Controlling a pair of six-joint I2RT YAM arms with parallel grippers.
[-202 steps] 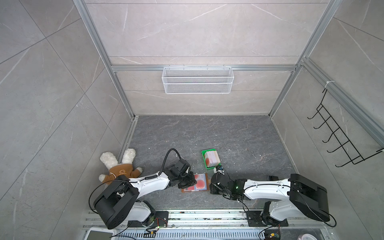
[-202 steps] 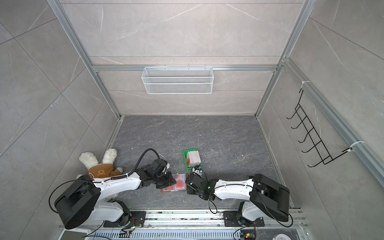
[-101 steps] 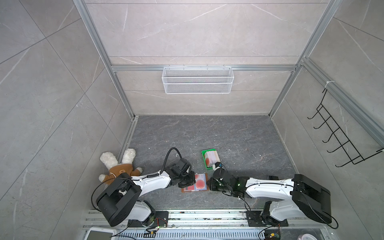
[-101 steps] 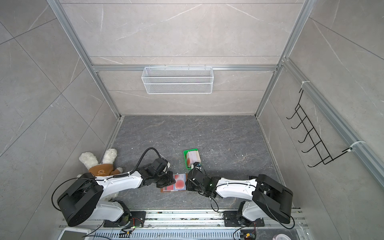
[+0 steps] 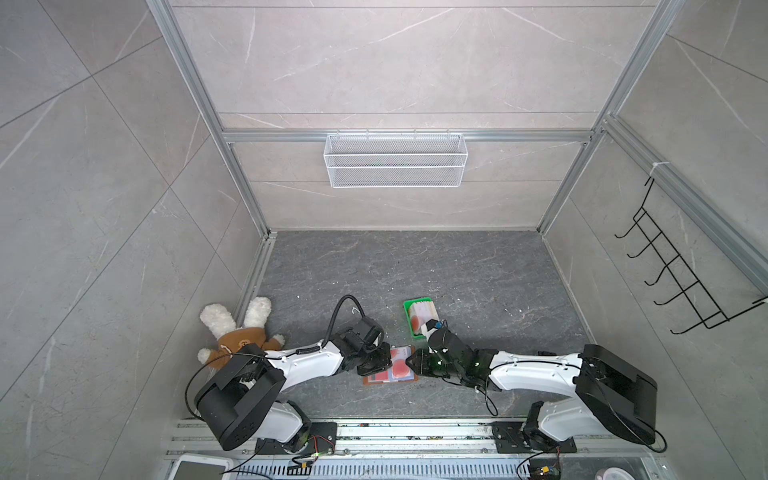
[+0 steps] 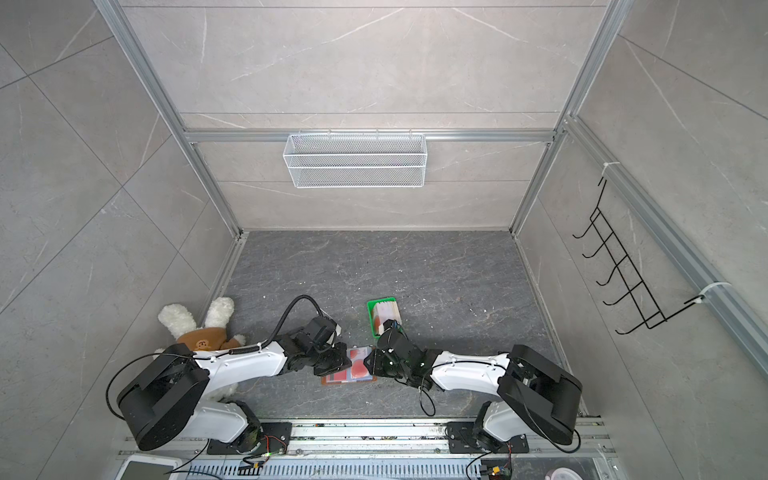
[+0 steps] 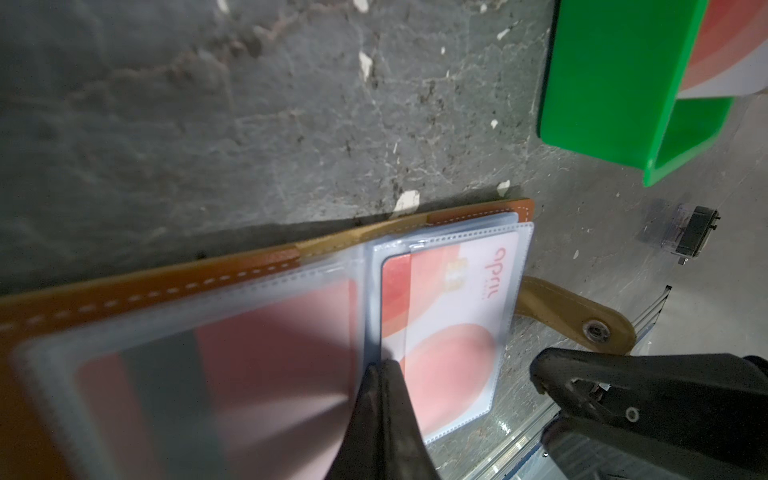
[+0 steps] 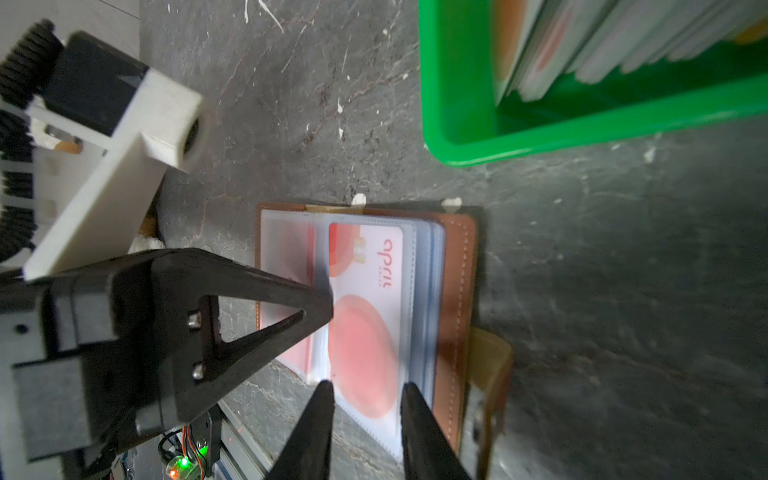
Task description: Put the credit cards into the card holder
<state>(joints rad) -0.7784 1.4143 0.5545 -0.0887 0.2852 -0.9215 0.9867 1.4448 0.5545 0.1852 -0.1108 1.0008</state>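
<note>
In both top views I am looking at the tan-brown leather card holder (image 5: 388, 379) (image 6: 349, 380). It is lying open on the grey floor, between my two arms. The left gripper (image 5: 376, 362) is leaning on one side of it and the right gripper (image 5: 415, 365) is sitting at the other side. The small green plastic tray (image 5: 407, 318) is standing just behind it, with the stack of pale credit cards with red circles (image 5: 423, 312) waiting inside. My right arm is nearer to the tray. A brown and white soft toy (image 5: 237, 332) is lying well apart, by the wall.

In the left wrist view the left gripper (image 7: 380, 370) is squeezing tight, with its tips on the edge of a clear plastic sleeve (image 7: 365, 266). I cannot tell if it is pinching the sleeve. One pale card (image 7: 449, 324) is sitting in the sleeve next to the snap tab (image 7: 582, 320).

In the right wrist view the right gripper (image 8: 368, 399) is standing partly open and holding nothing. The card (image 8: 365, 316) is lying straight ahead, its long side pointing the way the fingers point. The tray (image 8: 457, 141) is past the far end. I think I am going there next, and the left finger (image 8: 257, 278) is clear of that path.
</note>
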